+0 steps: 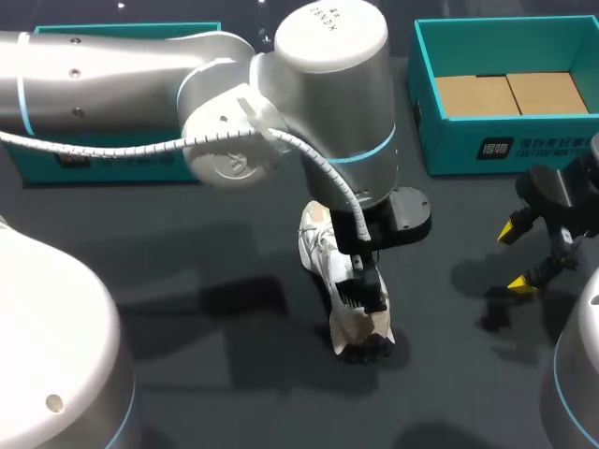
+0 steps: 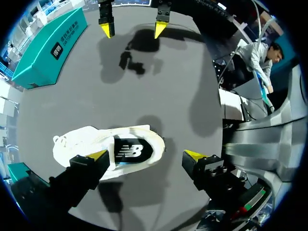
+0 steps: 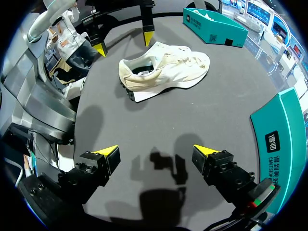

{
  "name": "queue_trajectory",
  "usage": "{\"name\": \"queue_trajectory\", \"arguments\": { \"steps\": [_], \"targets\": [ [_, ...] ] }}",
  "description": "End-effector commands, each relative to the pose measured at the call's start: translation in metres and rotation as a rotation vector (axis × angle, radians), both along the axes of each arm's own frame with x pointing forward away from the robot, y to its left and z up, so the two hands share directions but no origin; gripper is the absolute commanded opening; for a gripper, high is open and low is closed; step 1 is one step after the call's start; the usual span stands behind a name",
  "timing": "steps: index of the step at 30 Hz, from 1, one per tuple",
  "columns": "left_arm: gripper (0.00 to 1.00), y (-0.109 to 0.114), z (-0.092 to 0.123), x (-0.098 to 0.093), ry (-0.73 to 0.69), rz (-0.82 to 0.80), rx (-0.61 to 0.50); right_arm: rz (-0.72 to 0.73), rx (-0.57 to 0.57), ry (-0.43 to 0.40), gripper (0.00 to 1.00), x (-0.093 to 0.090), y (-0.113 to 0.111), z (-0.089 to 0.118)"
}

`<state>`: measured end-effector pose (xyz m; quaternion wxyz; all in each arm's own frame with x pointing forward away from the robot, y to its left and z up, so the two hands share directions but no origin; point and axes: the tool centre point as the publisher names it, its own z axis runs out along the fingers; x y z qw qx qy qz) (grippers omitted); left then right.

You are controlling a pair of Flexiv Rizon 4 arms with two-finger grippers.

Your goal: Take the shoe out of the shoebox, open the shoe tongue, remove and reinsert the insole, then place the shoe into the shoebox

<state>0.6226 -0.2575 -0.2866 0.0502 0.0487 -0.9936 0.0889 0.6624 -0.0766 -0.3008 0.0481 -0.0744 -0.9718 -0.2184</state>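
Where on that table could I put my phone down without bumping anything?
The table is bare left of the shoe, and in the strip between shoe and right gripper. It is crowded where the left gripper hangs open over the shoe.

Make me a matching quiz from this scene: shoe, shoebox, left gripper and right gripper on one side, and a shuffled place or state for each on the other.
1 shoe
2 shoebox
3 left gripper
4 right gripper

A open, over bare table
B teal, cardboard inside
C white, lying on the table
D open, above the shoe

Pairs: 1-C, 2-B, 3-D, 4-A
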Motion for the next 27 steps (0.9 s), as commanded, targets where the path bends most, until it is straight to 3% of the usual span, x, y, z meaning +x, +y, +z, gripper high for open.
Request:
{"name": "queue_trajectory", "arguments": {
  "steps": [1, 27],
  "targets": [
    [1.00, -0.003, -0.015, -0.001, 0.007, 0.008, -0.008, -0.001, -0.003, -0.001, 1.00, -0.001, 0.000, 0.000],
    [1.00, -0.016, -0.064, -0.024, 0.046, 0.001, 0.085, -0.001, -0.003, -0.001, 1.00, -0.001, 0.000, 0.000]
  ]
}}
